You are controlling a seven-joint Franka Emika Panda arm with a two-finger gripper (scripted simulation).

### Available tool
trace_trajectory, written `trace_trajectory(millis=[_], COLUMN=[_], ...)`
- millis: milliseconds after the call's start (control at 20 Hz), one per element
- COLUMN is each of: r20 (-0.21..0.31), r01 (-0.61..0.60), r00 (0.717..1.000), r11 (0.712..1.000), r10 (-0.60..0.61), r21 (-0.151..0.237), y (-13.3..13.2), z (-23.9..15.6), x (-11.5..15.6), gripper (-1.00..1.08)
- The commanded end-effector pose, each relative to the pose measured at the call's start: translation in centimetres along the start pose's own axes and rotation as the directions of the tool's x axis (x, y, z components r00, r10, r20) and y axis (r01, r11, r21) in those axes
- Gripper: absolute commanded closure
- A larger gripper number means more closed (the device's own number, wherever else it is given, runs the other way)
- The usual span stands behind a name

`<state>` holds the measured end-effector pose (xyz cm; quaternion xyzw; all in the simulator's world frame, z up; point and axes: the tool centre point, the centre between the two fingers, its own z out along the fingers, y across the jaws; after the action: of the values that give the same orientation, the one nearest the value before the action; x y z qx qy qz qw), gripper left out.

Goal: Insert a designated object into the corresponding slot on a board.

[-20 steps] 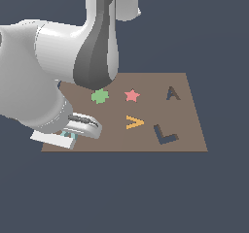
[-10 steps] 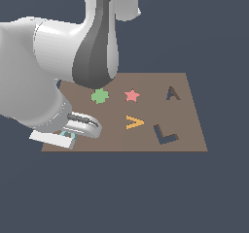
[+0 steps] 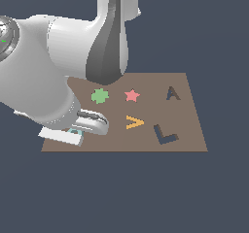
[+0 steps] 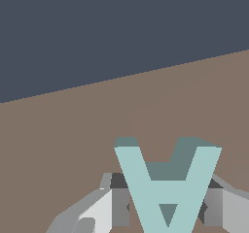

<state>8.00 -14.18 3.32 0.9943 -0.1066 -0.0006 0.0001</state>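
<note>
The light teal letter "A" block [image 4: 168, 183] is held up off the brown board [image 4: 185, 106], between my gripper's [image 4: 165, 195] two fingers [image 4: 119, 205], which press on its sides. In the exterior view my gripper [image 3: 73, 132] is low over the board's [image 3: 187, 130] near corner on the exterior view's left. Only a sliver of the teal block [image 3: 75, 131] shows there under the hand. The dark "A"-shaped slot [image 3: 172, 93] is at the board's far side, toward the exterior view's right, well apart from my gripper.
On the board are a green blob shape [image 3: 99, 96], a pink star [image 3: 132, 95], an orange "V" piece [image 3: 134, 122] and a larger dark "L" cutout [image 3: 165, 134]. My bulky arm [image 3: 58, 72] covers the board's left part.
</note>
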Motion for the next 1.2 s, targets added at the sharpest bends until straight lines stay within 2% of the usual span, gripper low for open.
trace_trajectory(millis=[0, 350, 850, 1150], r20=[0.000, 0.000, 0.000, 0.001], r01=[0.009, 0.046, 0.131, 0.176], r00=[1.000, 0.999, 0.991, 0.984], r11=[1.000, 0.999, 0.991, 0.984], r10=[-0.009, -0.046, -0.131, -0.176], r21=[0.000, 0.000, 0.000, 0.000], y=[-1.1, -6.0, -17.0, -22.7], z=[0.0, -0.2, -0.4, -0.5], x=[-0.6, -3.6, -11.3, -15.7], gripper=[1.08, 1.08, 1.08, 1.08])
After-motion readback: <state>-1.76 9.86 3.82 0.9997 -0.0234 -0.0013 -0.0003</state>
